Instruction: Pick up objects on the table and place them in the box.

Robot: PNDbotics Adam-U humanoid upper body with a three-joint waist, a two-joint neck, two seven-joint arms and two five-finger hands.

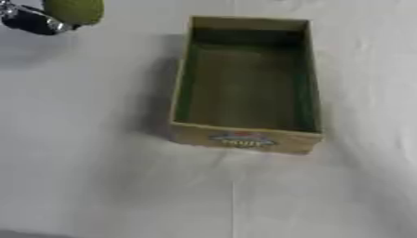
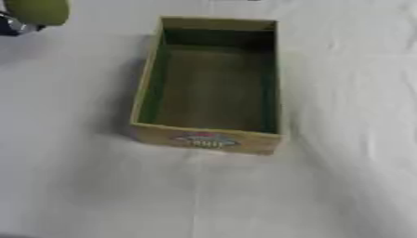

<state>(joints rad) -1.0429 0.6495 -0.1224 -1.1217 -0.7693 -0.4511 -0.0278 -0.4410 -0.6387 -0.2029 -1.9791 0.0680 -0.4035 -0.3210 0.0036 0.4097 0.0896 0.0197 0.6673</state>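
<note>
White cloth (image 1: 97, 186) underlies the box (image 1: 244, 139); left hand (image 1: 32, 21), upper-left corner, grasps a green object (image 1: 75, 10).

A box (image 1: 244, 139) sits on a table (image 1: 97, 176), a little right of centre and toward the far side, its long sides running away from the viewer. Nothing shows inside it. At the far left corner, well apart from the box, a hand (image 1: 32, 21) enters from the left edge, with a round object (image 1: 75, 10) against it.
</note>
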